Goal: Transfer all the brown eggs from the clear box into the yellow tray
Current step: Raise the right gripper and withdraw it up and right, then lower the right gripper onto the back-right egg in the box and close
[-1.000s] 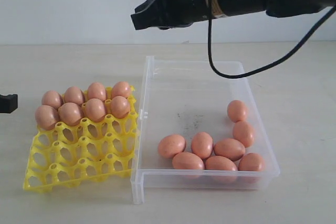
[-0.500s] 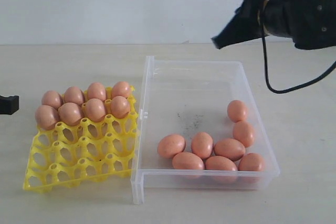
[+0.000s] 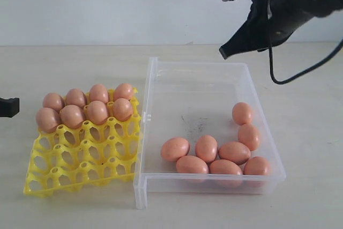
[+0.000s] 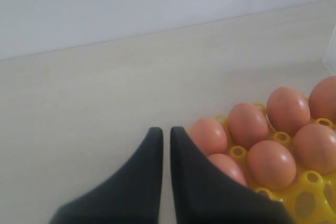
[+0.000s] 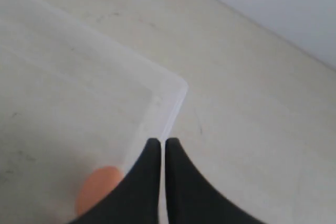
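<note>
Several brown eggs (image 3: 206, 148) lie in the front right part of the clear box (image 3: 199, 84). Several more eggs (image 3: 97, 111) fill the two back rows of the yellow tray (image 3: 80, 160), left of the box. My right gripper (image 3: 223, 53) hangs shut and empty above the box's back right corner. In the right wrist view its black fingers (image 5: 144, 182) point at the box's rim (image 5: 173, 106), with one egg (image 5: 97, 187) partly behind them. My left gripper (image 4: 164, 132) is shut and empty, just left of the tray's eggs (image 4: 209, 135). Only its tip (image 3: 8, 106) shows at the exterior view's left edge.
A pale wooden table (image 3: 69, 63) carries everything, with a white wall (image 3: 96, 4) behind it. A black cable (image 3: 292, 76) loops down from the right arm above the box's back right side.
The right arm has swung from over the box's back left to its back right and tipped downward. Its jaws have closed. The eggs, tray and left gripper have not moved.
</note>
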